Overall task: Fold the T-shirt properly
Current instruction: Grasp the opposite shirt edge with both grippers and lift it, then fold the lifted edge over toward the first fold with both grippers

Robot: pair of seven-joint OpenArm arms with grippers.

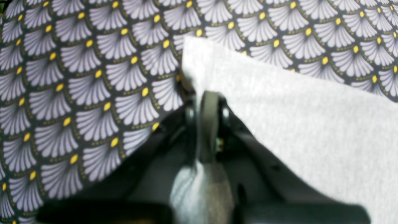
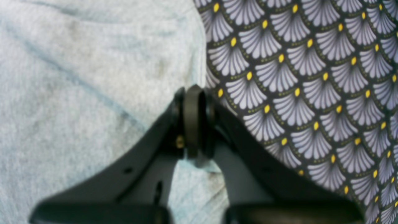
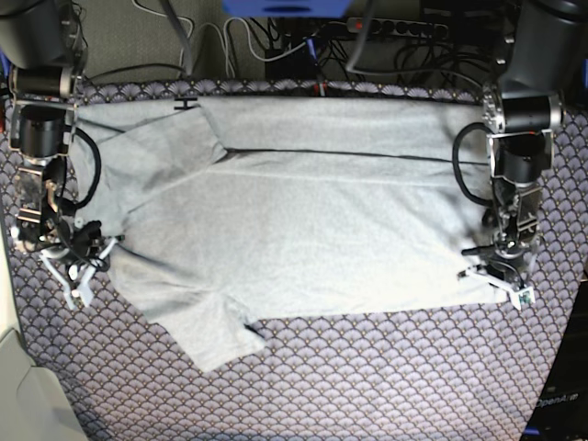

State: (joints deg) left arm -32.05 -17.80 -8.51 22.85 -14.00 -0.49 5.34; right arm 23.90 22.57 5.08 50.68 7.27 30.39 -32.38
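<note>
The light grey T-shirt [image 3: 303,230] lies spread flat across the table, plain side up with no lettering showing. One sleeve [image 3: 216,335] points toward the front. My left gripper [image 3: 491,274] is at the shirt's right edge. In the left wrist view it [image 1: 202,93] is shut on a corner of the T-shirt [image 1: 295,109], with fabric bunched between the fingers. My right gripper [image 3: 92,253] is at the shirt's left edge. In the right wrist view it [image 2: 194,90] is shut on the edge of the T-shirt [image 2: 77,93].
The fan-patterned tablecloth [image 3: 367,377] covers the table and shows around the shirt in both wrist views [image 1: 77,93] [image 2: 311,93]. Cables and a power strip [image 3: 395,28] lie behind the table's back edge. A pale surface [image 3: 18,386] sits past the front left corner.
</note>
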